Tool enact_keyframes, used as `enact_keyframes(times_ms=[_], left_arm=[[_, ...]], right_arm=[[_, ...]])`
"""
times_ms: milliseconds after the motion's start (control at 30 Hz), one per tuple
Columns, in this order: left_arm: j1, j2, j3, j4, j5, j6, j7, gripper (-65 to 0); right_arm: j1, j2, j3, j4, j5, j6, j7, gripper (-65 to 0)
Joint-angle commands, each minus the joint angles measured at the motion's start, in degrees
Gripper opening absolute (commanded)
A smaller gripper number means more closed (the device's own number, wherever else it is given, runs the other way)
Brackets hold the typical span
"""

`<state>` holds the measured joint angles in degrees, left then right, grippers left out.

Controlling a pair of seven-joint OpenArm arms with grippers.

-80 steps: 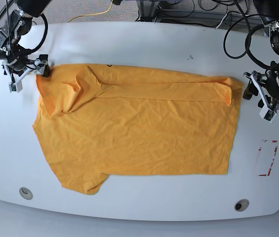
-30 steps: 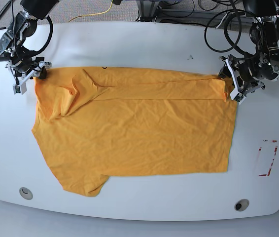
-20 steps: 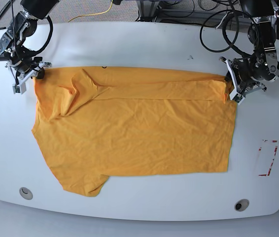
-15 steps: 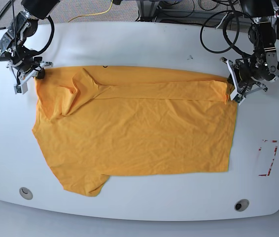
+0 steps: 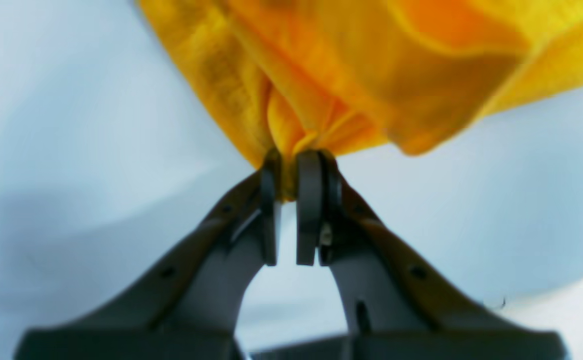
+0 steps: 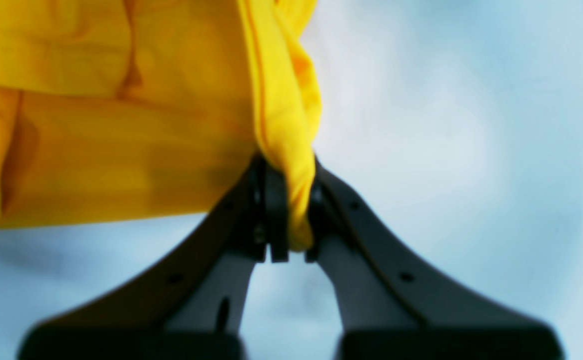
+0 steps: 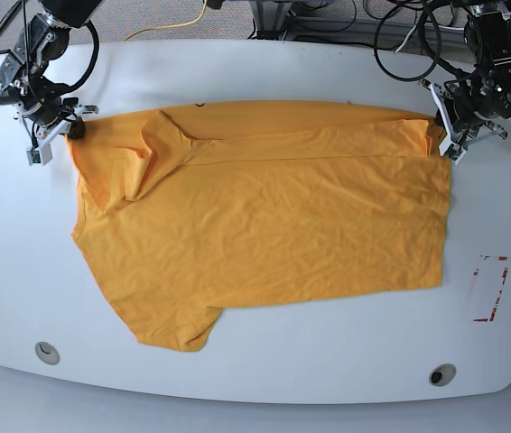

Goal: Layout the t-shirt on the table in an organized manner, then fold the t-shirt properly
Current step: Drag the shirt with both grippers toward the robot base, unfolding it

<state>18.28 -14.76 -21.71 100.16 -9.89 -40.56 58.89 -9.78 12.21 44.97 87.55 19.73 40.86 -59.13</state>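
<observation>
The orange-yellow t-shirt [image 7: 255, 216] lies spread across the white table [image 7: 255, 383], its far edge folded over in a long band. At the shirt's far right corner in the base view, my left gripper [image 7: 442, 140] is shut on it; the left wrist view shows a bunch of the t-shirt [image 5: 321, 75] pinched in my left gripper [image 5: 289, 165]. My right gripper [image 7: 70, 133] holds the far left corner. In the right wrist view a roll of the t-shirt [image 6: 121, 125] is squeezed in my right gripper [image 6: 291, 195].
A red tape outline [image 7: 489, 289] marks the table's right side. Two grey grommets [image 7: 47, 352] [image 7: 441, 374] sit near the front edge. Cables [image 7: 400, 45] and a yellow wire [image 7: 179, 23] lie beyond the far edge.
Both grippers closed on the shirt's far corners. The shirt has since slid toward the far edge and slightly right, and its far edge is stretched straighter.
</observation>
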Motion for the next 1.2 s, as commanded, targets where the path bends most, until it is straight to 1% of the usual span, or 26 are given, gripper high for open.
enact_keyframes(times_ms=[0,200,300,433,533,633,733,900,1033,1167], left_arm=[[2.4,-1.0,-1.2,2.2,2.2,0.6,1.6,-63.5],[6.9,-1.0,-1.5,4.4,2.1,0.6,1.6,-63.5],[9.1,-1.0,-1.4,5.0,2.0,0.6,1.6,-63.5],[11.0,-0.9,-1.4,5.2,2.0,0.6,1.6,-63.5],[12.0,-0.8,-1.4,5.2,2.0,0.6,1.6,-63.5],[12.5,-0.8,-1.4,5.2,2.0,0.6,1.7,-63.3],[12.9,-0.8,-1.4,5.2,2.0,0.6,3.6,-62.8],[12.9,-0.8,-1.4,5.6,2.0,0.6,5.7,-56.7],[12.9,-1.0,-1.6,6.9,2.0,0.6,5.7,-49.2],[13.0,-1.0,-4.4,8.0,2.0,0.6,5.7,-40.6]], right_arm=[[-2.4,1.1,1.8,3.7,-3.2,-0.9,-1.6,-65.0],[-8.1,0.7,2.3,10.9,-2.9,-0.9,-3.2,-65.0],[-10.9,-0.8,2.6,13.9,-2.9,-0.9,-3.7,-65.0],[-14.4,-2.6,4.9,18.0,-2.9,-0.9,-3.7,-65.0],[-15.9,-3.5,5.9,19.5,-2.9,-0.9,-3.7,-65.0],[-16.7,-3.6,6.8,19.8,-2.9,-0.9,-3.7,-65.0],[-16.9,-3.5,7.5,19.7,-2.9,-0.9,-3.7,-65.0],[-17.3,-3.5,7.7,19.8,-2.9,-0.9,-3.7,-64.8],[-17.2,-3.5,7.6,19.7,-2.9,-0.9,-3.6,-64.8],[-17.0,-3.5,7.6,19.6,-2.9,-0.9,-3.5,-64.8]])
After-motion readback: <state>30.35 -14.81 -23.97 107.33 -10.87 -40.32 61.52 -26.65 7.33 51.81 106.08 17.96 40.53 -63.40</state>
